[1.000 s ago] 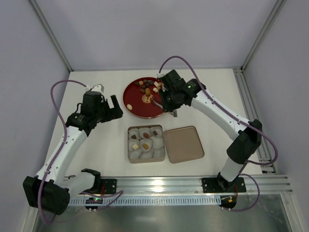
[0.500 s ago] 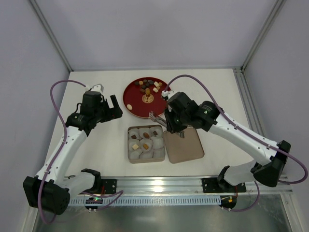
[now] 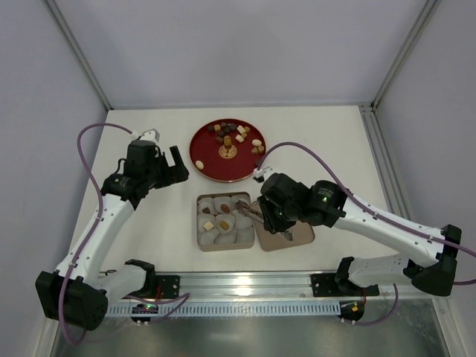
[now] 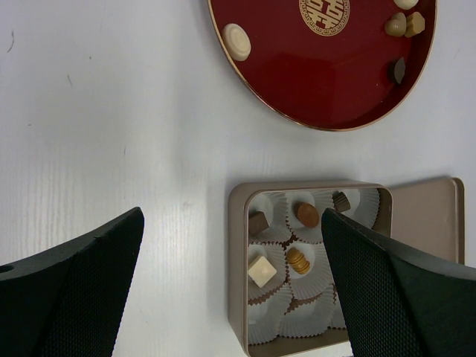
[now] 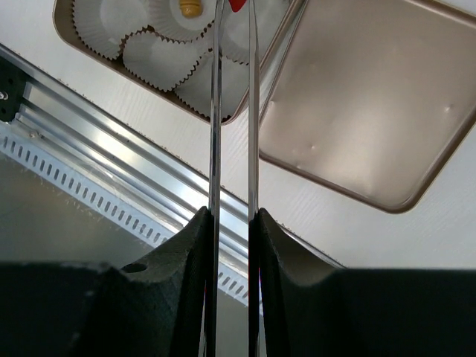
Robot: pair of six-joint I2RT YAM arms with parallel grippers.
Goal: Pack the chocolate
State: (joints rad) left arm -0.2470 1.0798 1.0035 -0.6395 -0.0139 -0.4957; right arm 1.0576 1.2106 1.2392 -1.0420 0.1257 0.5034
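Note:
The chocolates (image 3: 232, 134) lie on a round red plate (image 3: 208, 160). Several more sit in white paper cups in an open tan tin (image 3: 201, 223). My right gripper (image 3: 259, 212) is shut on thin metal tongs (image 5: 216, 111) and hangs over the tin's right edge. A reddish candy (image 5: 236, 4) shows between the tong tips at the top edge of the right wrist view. My left gripper (image 3: 167, 167) is open and empty, left of the plate. In its wrist view (image 4: 230, 297) it looks down on the tin (image 4: 236, 260), which holds a cream square (image 4: 262, 271) and a tan piece (image 4: 297, 259).
The tin's lid (image 3: 294, 230) lies flat just right of the tin, partly under my right arm, and shows in the right wrist view (image 5: 364, 111). A cream round candy (image 4: 237, 41) sits near the plate's left rim. An aluminium rail (image 3: 245, 282) runs along the near edge.
My right arm has swung from the plate down to the tin's right edge, carrying the tongs. The left arm has not moved.

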